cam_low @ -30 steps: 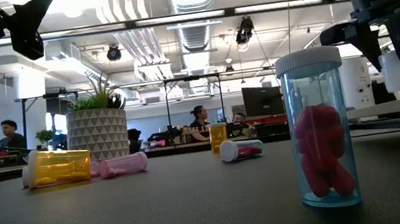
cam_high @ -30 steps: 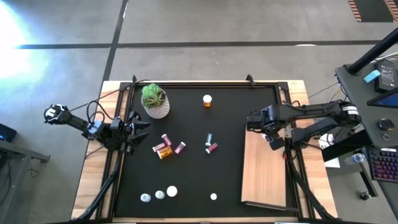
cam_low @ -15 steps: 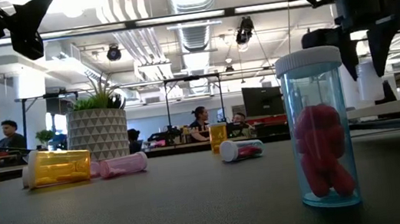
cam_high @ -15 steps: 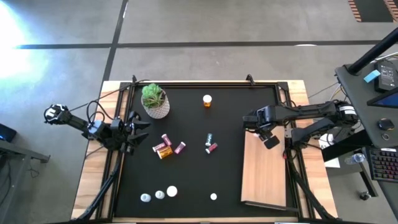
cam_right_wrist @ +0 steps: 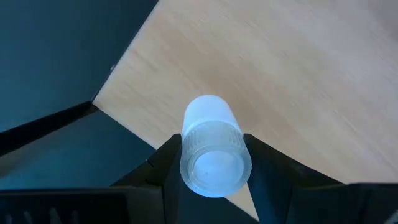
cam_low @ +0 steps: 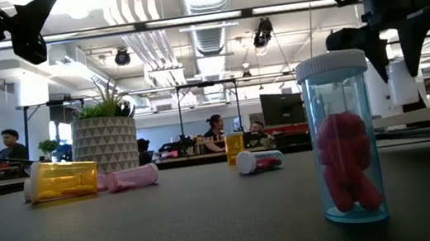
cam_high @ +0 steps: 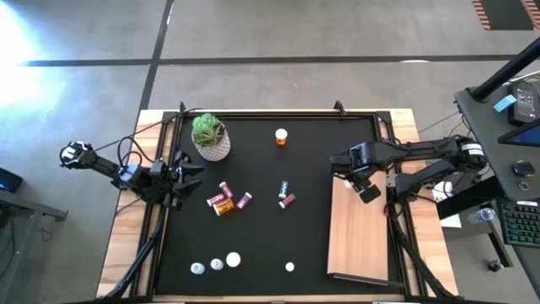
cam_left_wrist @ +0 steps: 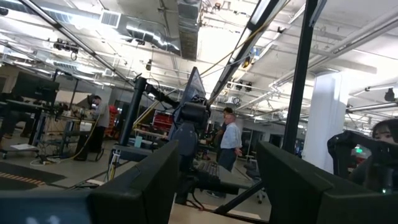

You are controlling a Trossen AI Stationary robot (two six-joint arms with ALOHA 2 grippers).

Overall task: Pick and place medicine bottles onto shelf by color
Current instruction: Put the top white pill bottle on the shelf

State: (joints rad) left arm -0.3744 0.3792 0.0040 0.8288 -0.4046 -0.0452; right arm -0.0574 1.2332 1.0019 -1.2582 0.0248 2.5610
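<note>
**White bottle held over shelf corner**

My right gripper (cam_right_wrist: 211,163) is clamped on a white bottle (cam_right_wrist: 213,149), one finger on each side, above the far corner of the shelf (cam_high: 359,232) next to the black mat (cam_high: 261,152). The bottle appears clear of the board, though no view settles this.

The shelf lies along the mat's right edge, bare.

My left gripper (cam_high: 179,179) waits at the mat's left edge, jaws parted, holding nothing.

On the mat: a pink and amber cluster (cam_high: 226,199) left of centre, two bottles (cam_high: 285,194) at centre, an amber bottle (cam_high: 281,136) near the far edge, four white-capped bottles (cam_high: 216,265) along the near edge. A potted plant (cam_high: 210,137) stands by the far left corner.
</note>
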